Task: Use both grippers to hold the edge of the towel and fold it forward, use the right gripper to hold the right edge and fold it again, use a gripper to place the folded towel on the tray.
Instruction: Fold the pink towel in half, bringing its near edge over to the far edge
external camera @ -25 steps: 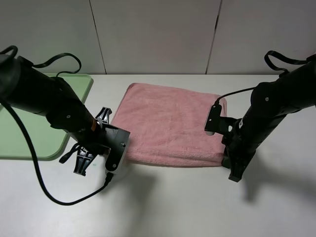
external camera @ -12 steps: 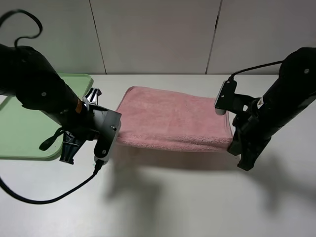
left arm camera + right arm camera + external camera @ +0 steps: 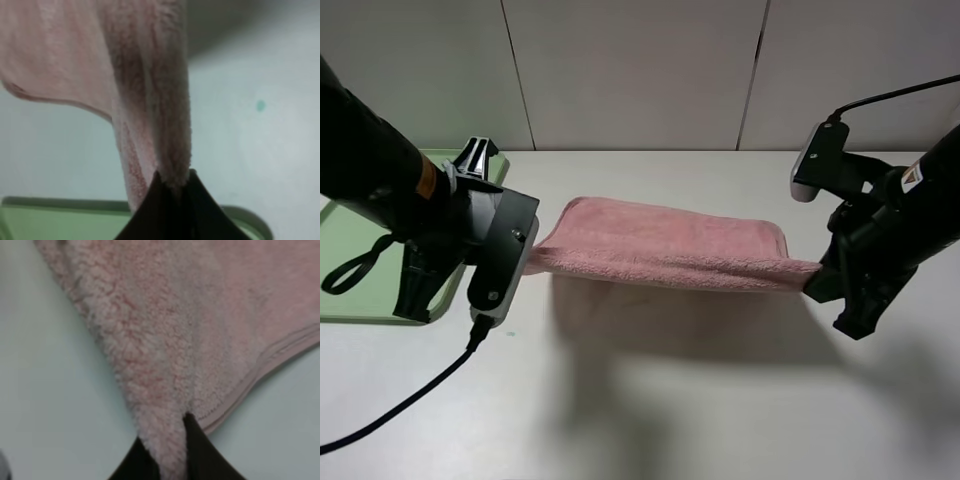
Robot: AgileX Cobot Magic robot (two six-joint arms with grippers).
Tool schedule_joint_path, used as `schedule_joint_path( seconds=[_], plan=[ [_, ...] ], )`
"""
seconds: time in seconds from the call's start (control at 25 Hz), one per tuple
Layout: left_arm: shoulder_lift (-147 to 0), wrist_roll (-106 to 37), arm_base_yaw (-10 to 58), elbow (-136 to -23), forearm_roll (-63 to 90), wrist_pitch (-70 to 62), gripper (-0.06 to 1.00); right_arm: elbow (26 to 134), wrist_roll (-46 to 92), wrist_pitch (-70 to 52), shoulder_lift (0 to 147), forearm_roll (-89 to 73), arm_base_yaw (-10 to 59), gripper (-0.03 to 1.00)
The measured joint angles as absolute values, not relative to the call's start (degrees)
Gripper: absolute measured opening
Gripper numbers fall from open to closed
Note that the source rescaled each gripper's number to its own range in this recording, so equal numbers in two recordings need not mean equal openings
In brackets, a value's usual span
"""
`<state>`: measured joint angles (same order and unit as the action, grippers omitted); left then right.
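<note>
Towel (image 3: 670, 255) aloft between hands (image 3: 533, 262) (image 3: 814, 279) (seemingly taut)

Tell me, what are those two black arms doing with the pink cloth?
The two robot arms are folding a towel. The left tool and the right tool are each shut on one end of its near edge, holding that edge stretched above the table, while the far part lies on the surface. The towel is not yet on the green tray at the left.
</note>
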<state>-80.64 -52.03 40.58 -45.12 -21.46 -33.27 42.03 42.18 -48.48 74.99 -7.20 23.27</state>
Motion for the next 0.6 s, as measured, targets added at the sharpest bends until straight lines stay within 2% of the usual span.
schedule_joint_path(
  seconds=[0.6],
  plan=[
    [-76.44, -31.78, 53.33, -45.41, -26.18, -43.68, 0.00, 42.03, 36.62, -60.90, 59.03, -8.50, 23.27, 0.00]
  ],
)
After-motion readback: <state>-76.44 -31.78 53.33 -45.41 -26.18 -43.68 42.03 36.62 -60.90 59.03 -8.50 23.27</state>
